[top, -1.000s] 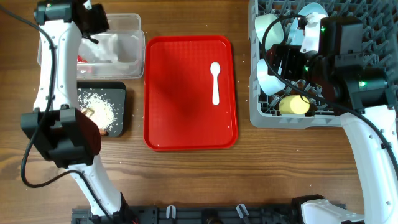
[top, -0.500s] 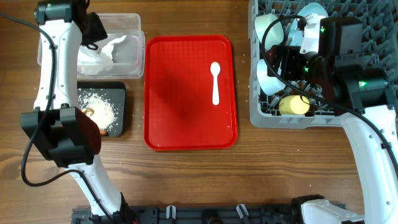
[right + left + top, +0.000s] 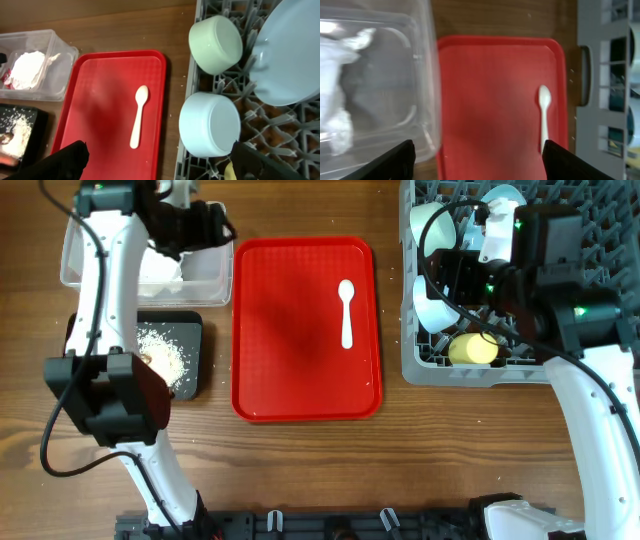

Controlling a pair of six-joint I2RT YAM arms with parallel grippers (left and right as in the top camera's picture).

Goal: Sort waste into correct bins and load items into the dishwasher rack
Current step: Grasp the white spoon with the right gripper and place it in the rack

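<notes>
My left gripper (image 3: pixel 222 228) hangs open and empty above the gap between the clear tub (image 3: pixel 215 280) and the red tray (image 3: pixel 300 360). Crumpled white tissue (image 3: pixel 340 95) lies inside the tub. The white spoon (image 3: pixel 346 312) lies on the red tray, also seen from both wrists as the spoon (image 3: pixel 544 117) and the spoon (image 3: pixel 138 117). My right gripper (image 3: pixel 442 275) is open over the left side of the dishwasher rack (image 3: pixel 480 375), holding nothing. In the rack stand two bowls (image 3: pixel 216 44) (image 3: pixel 210 124), the plate (image 3: pixel 290 55) and the yellow cup (image 3: pixel 473 350).
The black tray (image 3: pixel 190 330) below the tub holds loose rice (image 3: pixel 160 350) and a brown lump (image 3: pixel 143 360). Bare wooden table runs along the front. The left arm's lower link crosses the black tray's left side.
My left gripper has opened, let the tissue go into the clear tub, and swung right toward the red tray. The right gripper has hardly moved.
</notes>
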